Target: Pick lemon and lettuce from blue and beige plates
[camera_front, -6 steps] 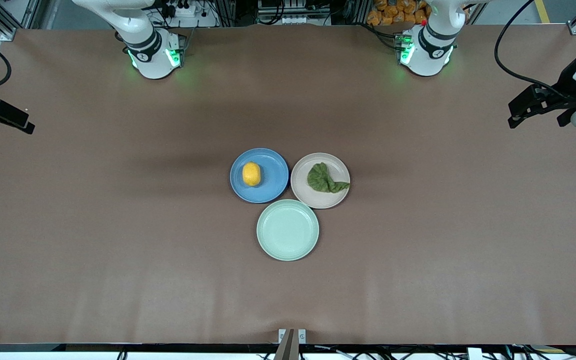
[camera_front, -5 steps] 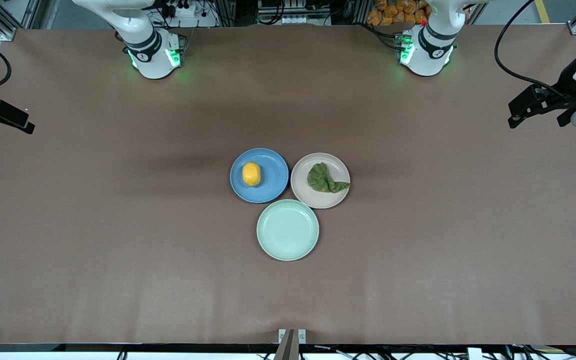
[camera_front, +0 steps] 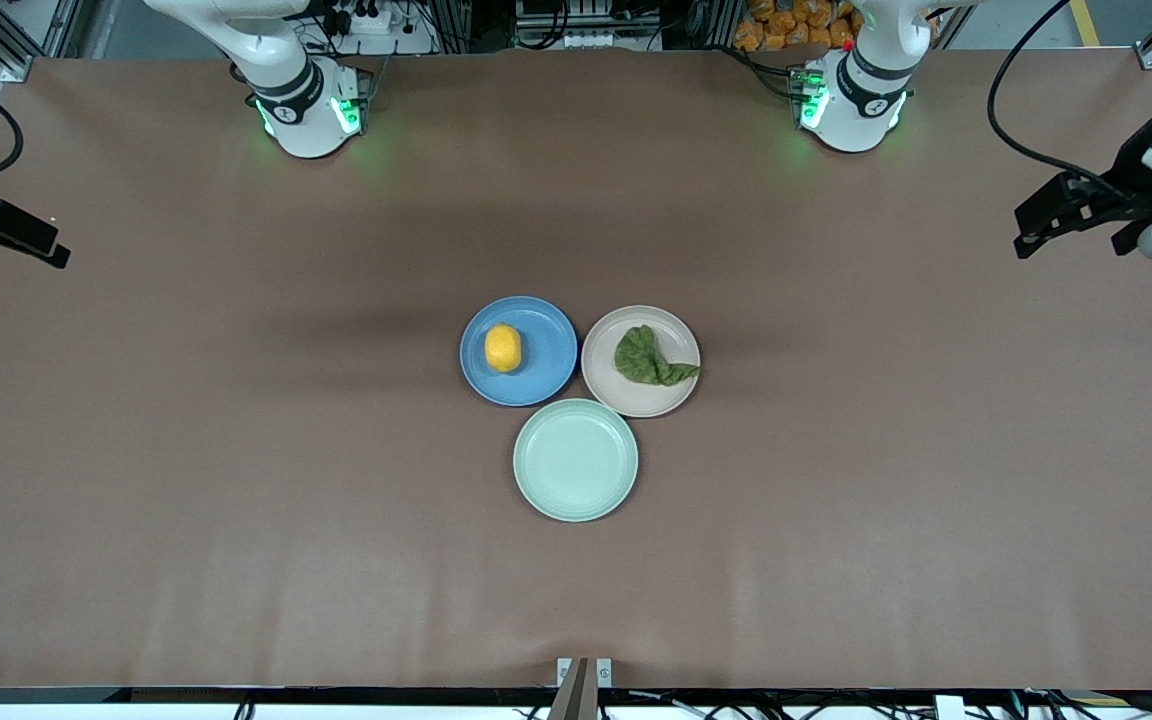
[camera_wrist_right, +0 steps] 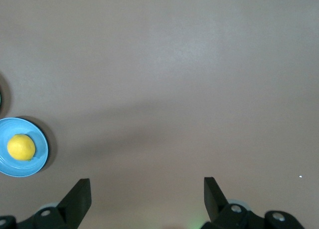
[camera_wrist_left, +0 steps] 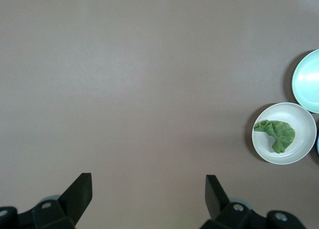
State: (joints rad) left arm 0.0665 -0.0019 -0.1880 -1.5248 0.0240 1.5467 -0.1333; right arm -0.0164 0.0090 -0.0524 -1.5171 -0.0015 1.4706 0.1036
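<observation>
Barely shifted, the left tool (camera_wrist_left: pixel 148 195) and right tool (camera_wrist_right: pixel 147 195) hover spread wide over bare brown table (camera_front: pixel 236 450). Approach next: small oval yellow lemon (camera_front: pixel 503 348) on round blue plate (camera_front: pixel 548 340), crumpled green lettuce leaf (camera_front: pixel 648 360) on beige plate (camera_front: pixel 606 385).

yellow lemon (camera_front: pixel 503 348) lies on the blue plate (camera_front: pixel 546 350); green lettuce (camera_front: pixel 648 360) lies crumpled on the beige plate (camera_front: pixel 636 395), both well apart from either arm's jaws.

A plain yellow-orange oval lemon (camera_front: pixel 503 348) lies on a round matte mid-blue plate (camera_front: pixel 546 350), and a crumpled dark green lettuce leaf (camera_front: pixel 648 359) with a wrinkled surface lies on a round matte pinkish-beige plate (camera_front: pixel 636 398). The third round plate (camera_front: pixel 575 460) is pale mint green and unpatterned. The table's covering (camera_front: pixel 236 500) is a uniform dull brown.
</observation>
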